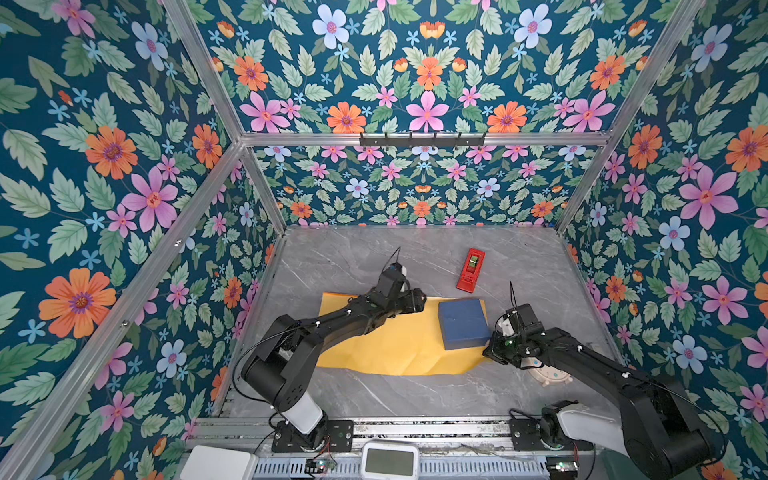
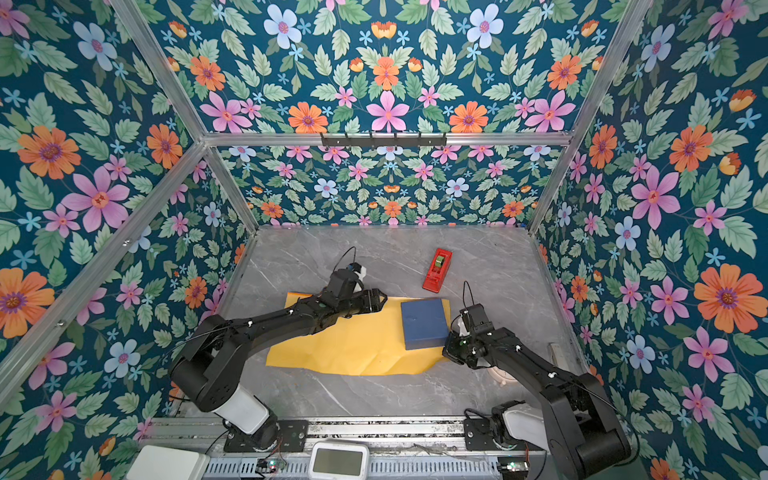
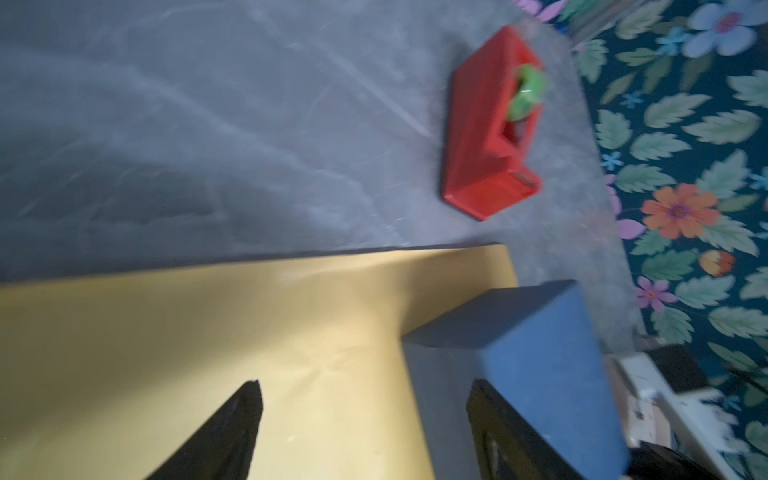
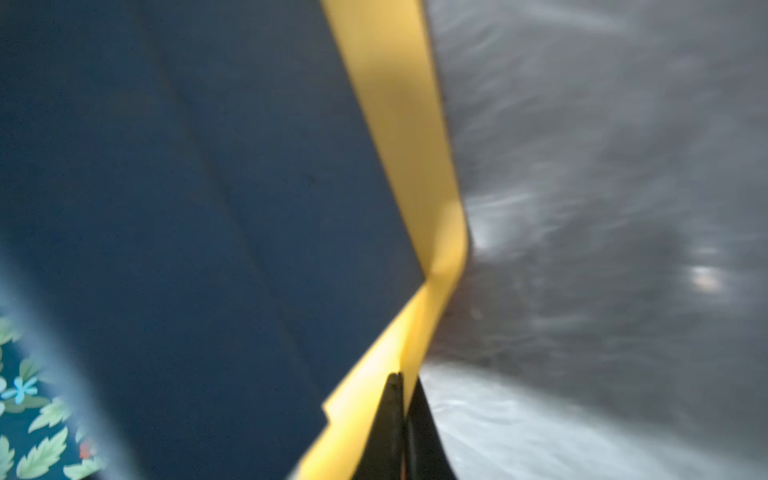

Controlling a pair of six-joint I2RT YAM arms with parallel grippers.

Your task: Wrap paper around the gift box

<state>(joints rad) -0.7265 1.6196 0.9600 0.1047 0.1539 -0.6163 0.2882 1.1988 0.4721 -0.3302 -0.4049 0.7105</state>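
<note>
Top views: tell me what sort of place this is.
Most likely a robot test booth, not a home: an aluminium frame holds flowered wall panels around a marble-look table, and a left arm and a right arm are mounted on a rail at its near edge.

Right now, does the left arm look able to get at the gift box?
Probably yes. The left end effector hangs open over the paper, just beside the gift box, with nothing between them. The right end effector pinches the paper on the box's other side.

arms (image 1: 332,318): 2, black | shoulder shells (image 1: 305,411): white | wrist mounts (image 1: 505,326): white
</note>
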